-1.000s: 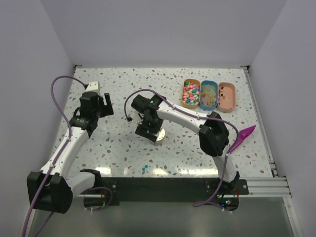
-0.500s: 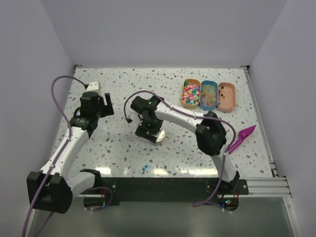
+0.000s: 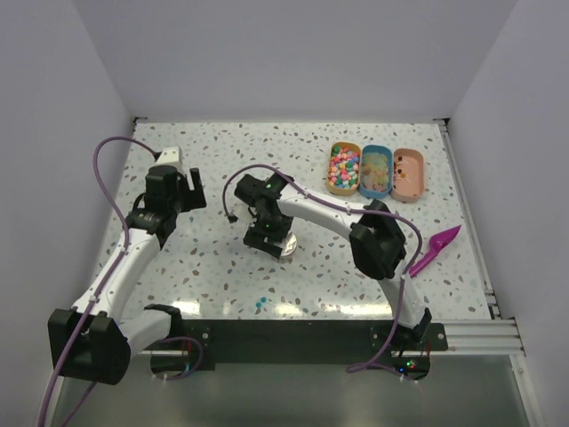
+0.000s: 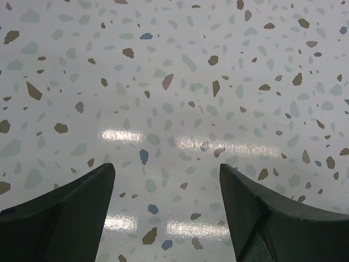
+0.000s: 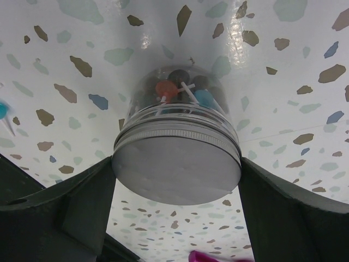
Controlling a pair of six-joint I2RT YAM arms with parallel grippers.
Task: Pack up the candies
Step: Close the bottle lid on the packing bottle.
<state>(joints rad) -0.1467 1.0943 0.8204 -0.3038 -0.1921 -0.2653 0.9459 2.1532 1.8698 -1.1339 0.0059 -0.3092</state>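
Jar [image 5: 174, 93] gripped at lid [image 5: 177, 172] by right hand [image 5: 177, 161], contents murky | left hand [image 4: 166, 166] wide open, empty

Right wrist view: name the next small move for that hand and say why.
Probably open the right hand to let go of the jar. Its fingers flank the metal lid on both sides, right at its rim; they already press it. The jar seems to be down on the table, so it likely needs releasing now.
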